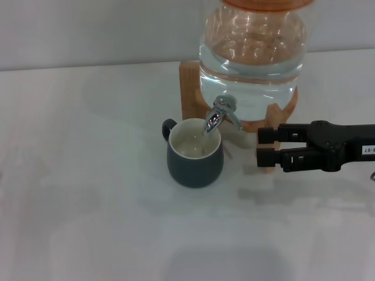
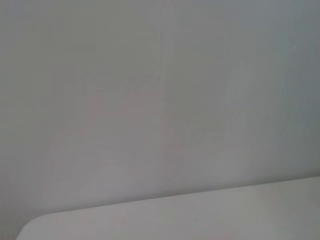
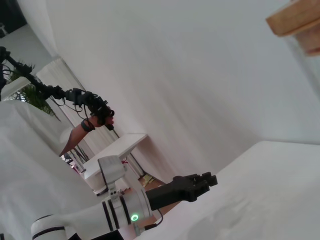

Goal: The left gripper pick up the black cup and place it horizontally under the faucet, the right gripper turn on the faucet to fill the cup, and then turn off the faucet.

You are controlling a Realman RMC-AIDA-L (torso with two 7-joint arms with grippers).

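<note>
Head view: black cup [image 1: 195, 158] upright on the white table [image 1: 88, 193], directly under the faucet [image 1: 215, 116], spout over its cream inside, handle pointing away from the right gripper. Faucet sticks out of the clear glass water jar [image 1: 252, 64], which sits on a wooden stand [image 1: 191, 93] behind the cup. Right gripper [image 1: 259, 148] beside the cup on the robot's right, near but not touching, below the faucet lever; its two fingers [image 1: 270, 134] are stacked w/ a thin gap, nothing between them.

Left wrist view: only a pale wall and a table edge [image 2: 200, 210]; no cup.

Right wrist view: left gripper [image 3: 206, 181] far off at the table edge, well away from the stand corner [image 3: 295, 20]; fingers slightly apart.
</note>
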